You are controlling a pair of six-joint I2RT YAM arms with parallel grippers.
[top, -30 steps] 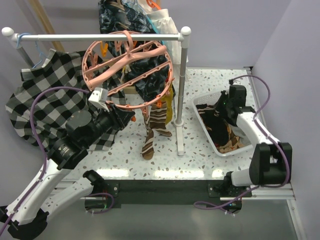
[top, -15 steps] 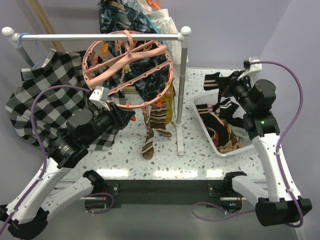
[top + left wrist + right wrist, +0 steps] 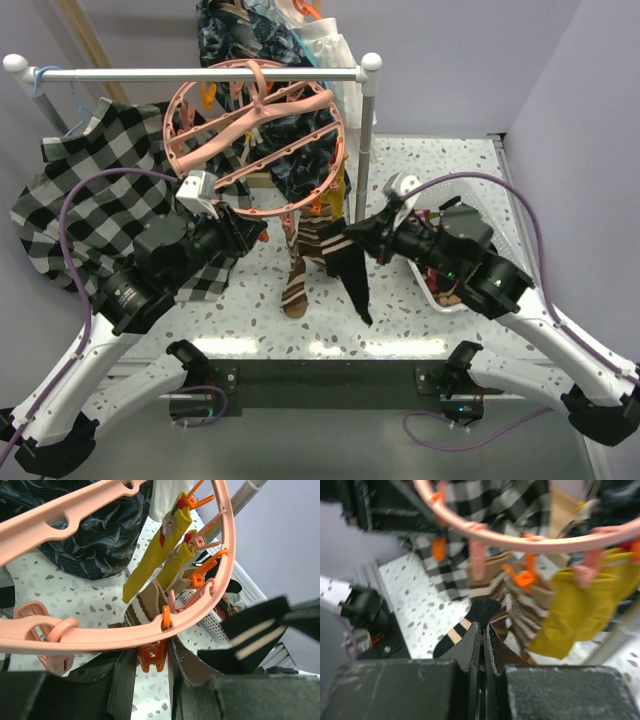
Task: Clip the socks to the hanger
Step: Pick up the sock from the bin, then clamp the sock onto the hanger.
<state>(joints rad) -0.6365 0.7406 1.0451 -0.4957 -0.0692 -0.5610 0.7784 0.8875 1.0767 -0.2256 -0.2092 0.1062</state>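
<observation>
left gripper (image 3: pixel 149 670) is pinched narrow on an orange clip (image 3: pixel 153 652) under the rim of the hanger (image 3: pixel 100 639); right gripper (image 3: pixel 352 232) is clamped tight on a black sock (image 3: pixel 355 275), which dangles just beside the striped sock (image 3: pixel 318 240) clipped to the ring

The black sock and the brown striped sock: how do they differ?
The black sock is black with pale bands; the brown striped sock is brown with cream stripes. The black sock is pinched in the right gripper, unclipped; the brown striped sock hangs clipped on the pink hanger. Both hang down.
</observation>
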